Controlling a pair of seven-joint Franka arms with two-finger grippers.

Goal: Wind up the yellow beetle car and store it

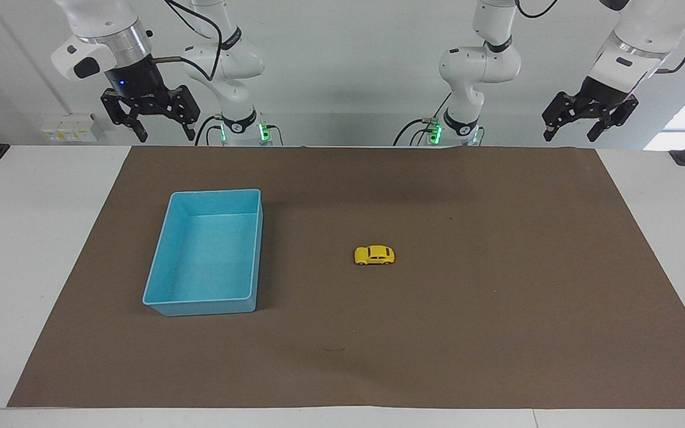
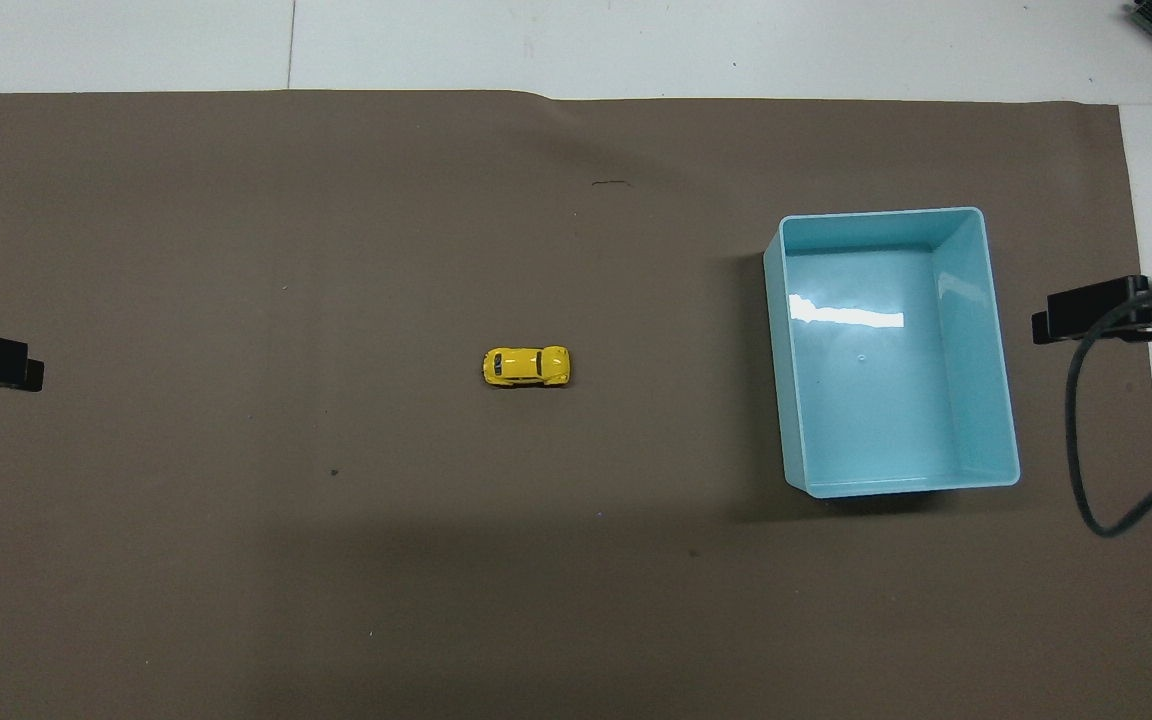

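Yellow beetle car [image 1: 374, 255] on brown mat [image 1: 497, 333] mid-table, well apart from both raised pincers, left pincer [image 1: 575, 127] open, right pincer [image 1: 162, 129] open, both empty

White table [image 1: 33, 238], brown mat [image 1: 497, 297], blue bin [image 1: 167, 309], yellow beetle car [image 1: 374, 255]

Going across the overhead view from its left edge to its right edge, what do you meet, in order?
Left gripper, open, at the edge of the brown mat → yellow beetle car → blue bin, empty → right gripper, open, just past the bin.
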